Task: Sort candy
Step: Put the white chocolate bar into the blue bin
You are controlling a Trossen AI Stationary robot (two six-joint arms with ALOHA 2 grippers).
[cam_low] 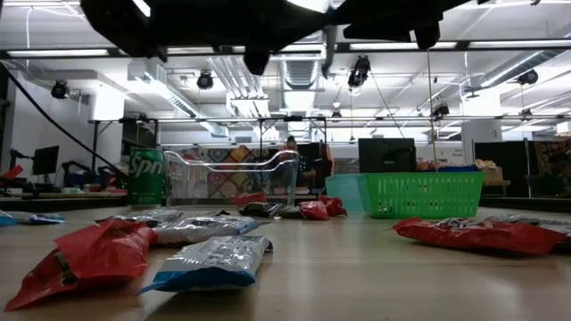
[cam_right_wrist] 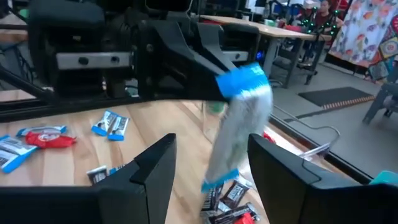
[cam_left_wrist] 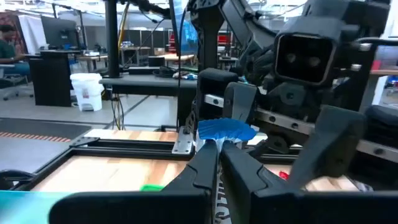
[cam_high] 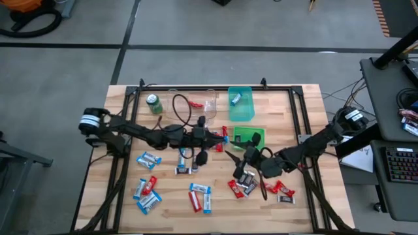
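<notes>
Stretching across the middle of the wooden table (cam_high: 297,196), the left arm reaches from the left edge toward the centre, and the right arm comes in from the right edge. Near the far edge stand a clear bin (cam_high: 196,103), a teal bin (cam_high: 240,104) and a green basket (cam_high: 256,136), with a green can (cam_high: 153,103) toward the far left corner. The left gripper (cam_high: 225,138) hangs above the table centre, just beside the green basket, and its fingers are clamped on a blue-and-white candy bar (cam_right_wrist: 242,121) that hangs down from them. The right gripper (cam_high: 250,158) is near it, a little toward the near edge, with the fingers spread apart and nothing between them. Red, blue-and-white and dark candy bars lie scattered on the near half: a blue-and-red group (cam_high: 149,189) toward the near left corner, and a red-and-dark group (cam_high: 245,188) toward the near right.
</notes>
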